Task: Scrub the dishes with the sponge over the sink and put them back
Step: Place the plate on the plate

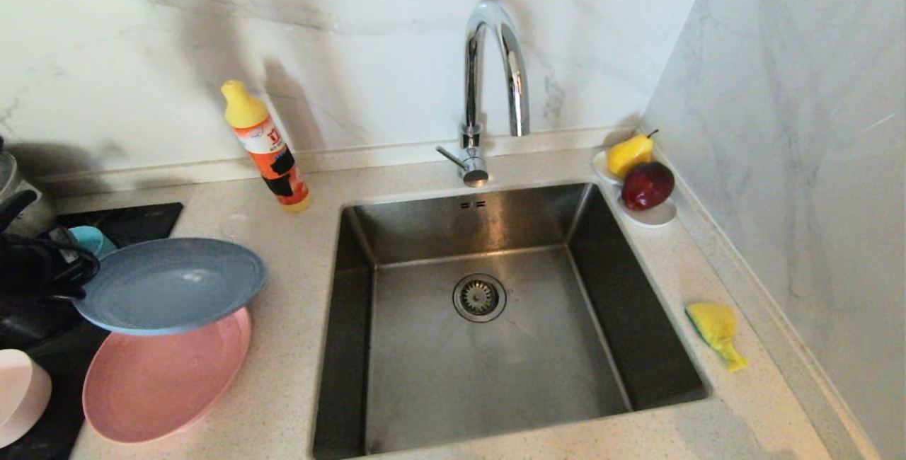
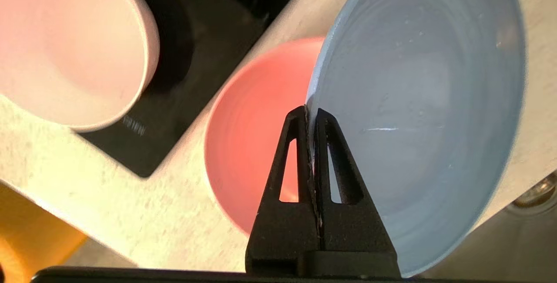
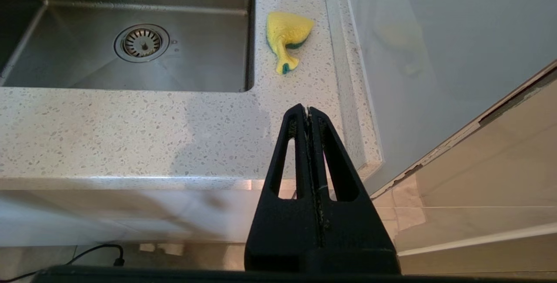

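Grey-blue round plate (image 1: 170,284) hangs clamped by its rim in the left gripper (image 2: 311,113), above the salmon-pink plate (image 1: 159,382) on speckled stone countertop (image 1: 297,290). Yellow sponge (image 1: 716,329) lies right of the steel sink (image 1: 425,375), beneath marble-look walls (image 1: 354,35). Right gripper (image 3: 308,111), pinched empty, is parked off the counter's edge.

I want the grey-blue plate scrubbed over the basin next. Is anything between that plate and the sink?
Nothing visible blocks it. The left gripper is shut on the rim of the grey-blue plate, held above the pink plate. Only bare counter lies between it and the sink; the detergent bottle stands farther back, beside that path.
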You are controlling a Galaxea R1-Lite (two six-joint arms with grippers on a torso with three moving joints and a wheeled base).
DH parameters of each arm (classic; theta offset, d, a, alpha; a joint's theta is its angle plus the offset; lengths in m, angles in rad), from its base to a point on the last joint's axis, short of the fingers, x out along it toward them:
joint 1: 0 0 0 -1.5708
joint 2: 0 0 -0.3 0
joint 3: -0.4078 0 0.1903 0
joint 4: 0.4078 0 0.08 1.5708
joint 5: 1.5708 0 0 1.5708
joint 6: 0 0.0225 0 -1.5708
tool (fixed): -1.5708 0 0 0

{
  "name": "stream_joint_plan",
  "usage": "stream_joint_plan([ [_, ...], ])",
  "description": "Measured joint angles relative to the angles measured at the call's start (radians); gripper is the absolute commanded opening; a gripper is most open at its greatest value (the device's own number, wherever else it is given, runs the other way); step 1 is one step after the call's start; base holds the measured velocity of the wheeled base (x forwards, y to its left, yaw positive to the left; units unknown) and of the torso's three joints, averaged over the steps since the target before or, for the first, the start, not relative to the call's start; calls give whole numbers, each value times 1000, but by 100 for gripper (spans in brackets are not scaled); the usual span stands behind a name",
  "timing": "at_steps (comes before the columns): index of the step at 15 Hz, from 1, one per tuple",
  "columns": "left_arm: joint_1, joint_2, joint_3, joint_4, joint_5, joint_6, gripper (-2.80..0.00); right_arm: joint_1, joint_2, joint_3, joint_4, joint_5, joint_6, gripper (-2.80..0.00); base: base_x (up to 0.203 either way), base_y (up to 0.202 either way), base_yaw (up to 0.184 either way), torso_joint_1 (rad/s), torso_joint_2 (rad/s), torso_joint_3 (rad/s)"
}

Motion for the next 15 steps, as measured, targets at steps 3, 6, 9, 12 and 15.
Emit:
stream_joint_plan([
  [3, 0, -23, 94, -82, -25, 1, -280, 0, 0, 0, 0, 0, 0, -280, 0, 0, 0, 0, 0, 0],
  [6, 5, -31, 176, -172, -44, 1, -280, 0, 0, 0, 0, 0, 0, -280, 0, 0, 0, 0, 0, 0],
  [9, 8, -66, 206, -172, -60, 1, -280, 0, 0, 0, 0, 0, 0, -280, 0, 0, 0, 0, 0, 0],
  [12, 13, -136, 216, -163, -75, -5, -280, 0, 0, 0, 0, 0, 0, -280, 0, 0, 0, 0, 0, 0],
  [15, 18, -210, 212, -116, -72, 3, -280, 0, 0, 0, 0, 0, 0, -280, 0, 0, 0, 0, 0, 0],
])
